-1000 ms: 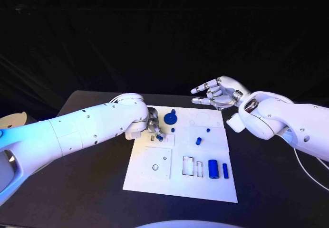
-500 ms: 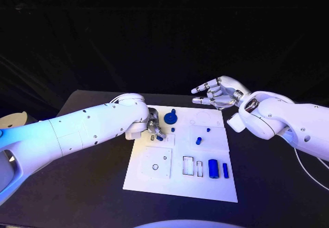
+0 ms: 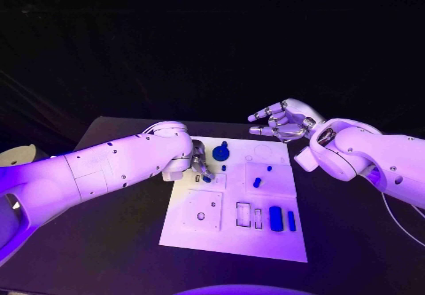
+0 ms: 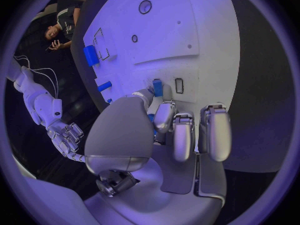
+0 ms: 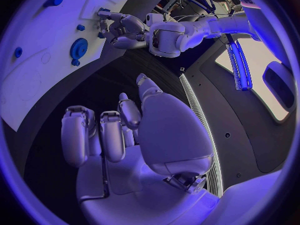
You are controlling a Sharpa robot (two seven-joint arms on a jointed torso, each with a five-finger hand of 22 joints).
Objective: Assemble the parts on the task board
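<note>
The white task board (image 3: pixel 206 236) lies mid-table. My left hand (image 3: pixel 196 163) rests low over its far left part and pinches a small blue part (image 3: pixel 206 178) between thumb and finger. The left wrist view shows that part (image 4: pixel 157 88) at the fingertips, just beside a small rectangular slot (image 4: pixel 179 85) in the board (image 4: pixel 187 30). My right hand (image 3: pixel 280 123) hovers above the board's far right corner, fingers apart and half bent, holding nothing. A blue gear (image 3: pixel 220 153) stands at the far edge, beside the left hand.
Other blue parts on the board: a small peg (image 3: pixel 223 167), a stub (image 3: pixel 257 182), a thick cylinder (image 3: pixel 276 218) and a slim bar (image 3: pixel 292 220) near the right edge. Empty rectangular slots (image 3: pixel 244 213) sit left of the cylinder. Black table surrounds the board.
</note>
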